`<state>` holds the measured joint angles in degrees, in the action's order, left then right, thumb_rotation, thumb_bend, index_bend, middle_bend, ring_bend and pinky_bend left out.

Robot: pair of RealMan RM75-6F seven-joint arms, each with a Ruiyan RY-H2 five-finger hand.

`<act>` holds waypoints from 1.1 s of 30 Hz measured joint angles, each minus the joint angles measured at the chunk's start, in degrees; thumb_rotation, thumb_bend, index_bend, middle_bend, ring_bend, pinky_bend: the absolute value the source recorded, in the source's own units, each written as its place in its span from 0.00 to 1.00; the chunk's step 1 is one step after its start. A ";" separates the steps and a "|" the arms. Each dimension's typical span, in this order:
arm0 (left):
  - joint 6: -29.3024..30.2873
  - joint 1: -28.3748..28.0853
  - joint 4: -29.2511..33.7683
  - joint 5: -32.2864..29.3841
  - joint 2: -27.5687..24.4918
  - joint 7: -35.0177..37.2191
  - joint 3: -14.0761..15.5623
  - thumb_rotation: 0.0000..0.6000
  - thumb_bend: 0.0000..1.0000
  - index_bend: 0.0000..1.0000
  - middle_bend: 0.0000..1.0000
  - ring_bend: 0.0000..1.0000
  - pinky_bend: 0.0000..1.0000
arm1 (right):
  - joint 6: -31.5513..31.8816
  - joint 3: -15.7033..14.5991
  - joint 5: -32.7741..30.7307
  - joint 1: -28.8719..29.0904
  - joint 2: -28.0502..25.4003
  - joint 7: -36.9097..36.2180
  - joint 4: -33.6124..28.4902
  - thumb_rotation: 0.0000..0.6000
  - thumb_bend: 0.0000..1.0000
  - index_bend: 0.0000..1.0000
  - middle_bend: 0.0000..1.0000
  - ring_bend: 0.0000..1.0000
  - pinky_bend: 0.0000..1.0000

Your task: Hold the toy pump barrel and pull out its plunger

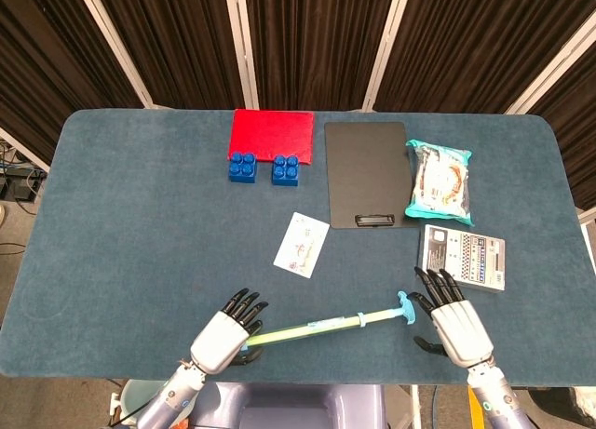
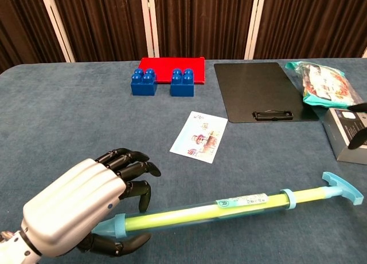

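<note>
While chest view crops right hand [image 1: 455, 324], head shows it.

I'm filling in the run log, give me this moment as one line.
left hand: grips barrel end of yellow-green toy pump | right hand: open, beside pale blue T-shaped plunger handle | plunger: not yet gripped

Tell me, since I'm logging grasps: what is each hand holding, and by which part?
The left hand grips the toy pump at the barrel's near end. The right hand holds nothing, open beside the plunger handle.
</note>
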<state>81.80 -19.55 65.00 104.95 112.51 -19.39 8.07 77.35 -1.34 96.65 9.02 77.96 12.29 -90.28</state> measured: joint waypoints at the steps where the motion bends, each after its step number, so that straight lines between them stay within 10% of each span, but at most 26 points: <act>1: 0.09 0.00 -0.04 0.07 -0.05 0.01 -0.02 1.00 0.52 0.69 0.22 0.13 0.15 | -0.53 -0.27 -0.57 -0.06 0.25 0.29 0.13 1.00 0.19 0.31 0.00 0.00 0.00; 33: -0.30 0.41 -1.51 0.81 1.40 2.72 0.99 1.00 0.52 0.69 0.24 0.15 0.15 | -3.42 -2.43 -0.83 3.17 9.10 -17.02 12.10 1.00 0.35 0.39 0.00 0.00 0.00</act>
<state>81.50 -19.14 63.49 105.76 113.91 -16.67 9.06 73.93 -3.77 95.82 12.19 87.06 -4.73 -78.18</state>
